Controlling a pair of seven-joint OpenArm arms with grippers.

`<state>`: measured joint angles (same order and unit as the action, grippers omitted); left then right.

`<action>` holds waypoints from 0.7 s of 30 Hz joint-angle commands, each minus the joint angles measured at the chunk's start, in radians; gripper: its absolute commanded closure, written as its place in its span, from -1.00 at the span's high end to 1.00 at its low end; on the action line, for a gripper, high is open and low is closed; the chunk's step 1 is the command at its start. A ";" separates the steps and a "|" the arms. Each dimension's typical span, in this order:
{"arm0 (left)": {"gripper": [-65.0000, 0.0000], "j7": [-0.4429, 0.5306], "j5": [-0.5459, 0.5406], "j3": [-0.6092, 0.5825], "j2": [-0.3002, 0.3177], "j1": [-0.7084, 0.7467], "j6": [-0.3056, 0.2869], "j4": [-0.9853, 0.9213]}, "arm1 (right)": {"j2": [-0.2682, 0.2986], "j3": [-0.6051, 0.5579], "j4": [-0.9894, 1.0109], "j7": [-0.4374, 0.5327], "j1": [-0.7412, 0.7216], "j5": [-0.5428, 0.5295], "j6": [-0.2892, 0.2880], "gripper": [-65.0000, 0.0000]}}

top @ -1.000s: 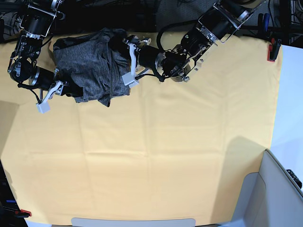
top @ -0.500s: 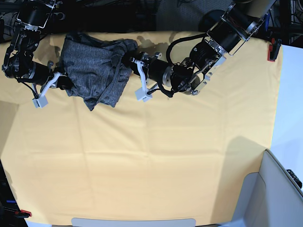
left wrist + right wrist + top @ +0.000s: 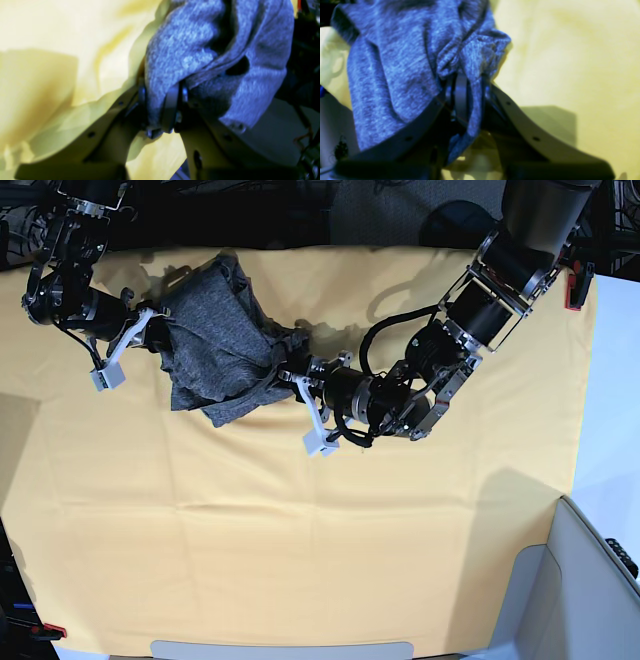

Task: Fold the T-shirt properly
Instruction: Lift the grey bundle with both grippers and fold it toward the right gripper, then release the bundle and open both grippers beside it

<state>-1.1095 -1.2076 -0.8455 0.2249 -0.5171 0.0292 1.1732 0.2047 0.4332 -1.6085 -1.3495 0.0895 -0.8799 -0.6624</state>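
The charcoal-grey T-shirt (image 3: 215,345) hangs bunched between my two grippers above the yellow table cloth (image 3: 300,530) at the back left. My left gripper (image 3: 300,385), on the base view's right arm, is shut on the shirt's right end; the left wrist view shows grey knit (image 3: 190,50) pinched between its fingers (image 3: 172,105). My right gripper (image 3: 150,330), on the base view's left arm, is shut on the shirt's left end; the right wrist view shows the fabric (image 3: 402,65) clamped between its fingers (image 3: 461,97). The sleeves are hidden in the folds.
The yellow cloth covers the whole table. A red clamp (image 3: 574,288) sits at the back right edge and another (image 3: 50,630) at the front left corner. A grey-white bin (image 3: 590,580) stands at the front right. Dark equipment lies behind the table's back edge.
My left gripper has moved forward and slightly right, pulling the shirt's right end toward the table's middle. My right gripper has shifted right and back. The shirt is bunched between them.
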 commanded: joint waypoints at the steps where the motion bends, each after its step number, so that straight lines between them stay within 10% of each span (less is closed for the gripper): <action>1: -0.99 0.039 0.045 0.001 -0.003 -0.042 0.034 -0.032 | -0.001 -0.001 -0.016 -0.012 -0.003 -0.005 -0.004 -0.96; 21: -0.99 0.093 0.134 0.004 -0.045 -0.147 0.039 -0.118 | -0.032 -0.165 -0.017 -0.011 0.042 -0.005 -0.004 -0.96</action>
<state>-1.0622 -1.1389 -0.8555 0.1741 -0.6262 0.0483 1.0462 0.1680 0.2760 -1.6196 -1.2934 0.1223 -0.8978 -0.6567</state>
